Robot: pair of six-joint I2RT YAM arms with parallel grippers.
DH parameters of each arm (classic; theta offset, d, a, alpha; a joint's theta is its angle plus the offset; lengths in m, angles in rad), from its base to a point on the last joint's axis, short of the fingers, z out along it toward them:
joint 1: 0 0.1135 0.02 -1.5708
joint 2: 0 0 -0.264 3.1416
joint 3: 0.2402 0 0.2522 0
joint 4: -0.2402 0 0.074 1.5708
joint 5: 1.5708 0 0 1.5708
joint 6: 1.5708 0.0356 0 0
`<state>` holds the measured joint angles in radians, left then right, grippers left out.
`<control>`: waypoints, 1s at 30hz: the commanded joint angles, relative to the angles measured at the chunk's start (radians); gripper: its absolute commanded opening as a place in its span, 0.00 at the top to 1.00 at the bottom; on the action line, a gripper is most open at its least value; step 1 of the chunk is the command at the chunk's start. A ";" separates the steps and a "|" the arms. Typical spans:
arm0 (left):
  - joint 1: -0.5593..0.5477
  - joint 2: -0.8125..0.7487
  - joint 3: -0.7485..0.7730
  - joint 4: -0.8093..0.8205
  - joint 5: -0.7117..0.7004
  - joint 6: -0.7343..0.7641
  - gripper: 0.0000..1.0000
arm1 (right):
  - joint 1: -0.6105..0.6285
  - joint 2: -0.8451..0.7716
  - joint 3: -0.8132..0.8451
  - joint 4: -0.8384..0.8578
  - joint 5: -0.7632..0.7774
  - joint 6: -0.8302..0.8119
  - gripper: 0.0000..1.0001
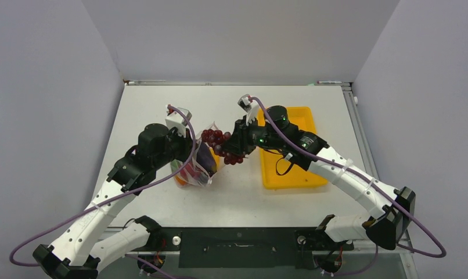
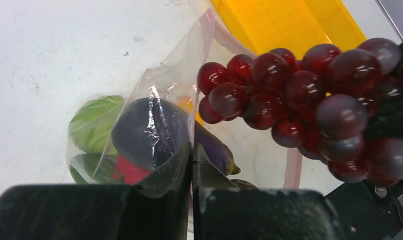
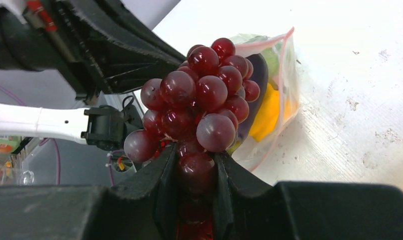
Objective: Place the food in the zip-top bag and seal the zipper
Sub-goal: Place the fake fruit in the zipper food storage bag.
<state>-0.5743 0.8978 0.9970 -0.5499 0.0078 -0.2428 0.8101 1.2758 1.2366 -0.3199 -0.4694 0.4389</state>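
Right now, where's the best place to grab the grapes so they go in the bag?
Grab the grapes by one end, coming from the side away from the bag. They are a long, lumpy cluster, so pinching an end leaves the rest sticking out to go first into the bag's open mouth. The right gripper holds them that way.

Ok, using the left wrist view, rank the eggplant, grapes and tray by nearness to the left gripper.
1. eggplant: inside the bag, just past the left gripper fingertips, slightly left.
2. grapes: to the upper right, above the table.
3. tray: at the top, behind the grapes.
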 commanded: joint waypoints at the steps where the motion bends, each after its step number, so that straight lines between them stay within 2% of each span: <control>1: -0.004 -0.015 0.013 0.016 -0.008 -0.003 1.00 | 0.023 0.059 0.083 -0.014 0.046 0.029 0.94; 11: -0.004 -0.034 0.011 0.022 -0.008 -0.003 1.00 | 0.095 0.133 0.130 -0.086 0.133 0.001 0.94; 20: -0.004 -0.025 0.013 0.022 0.015 -0.003 1.00 | 0.109 0.180 0.169 -0.081 0.215 0.053 0.93; 30: -0.004 -0.024 0.012 0.025 0.038 -0.003 1.00 | 0.113 0.281 0.205 -0.030 0.225 0.100 0.95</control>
<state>-0.5747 0.8787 0.9970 -0.5499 0.0189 -0.2428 0.9173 1.5394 1.4040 -0.4297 -0.2684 0.4984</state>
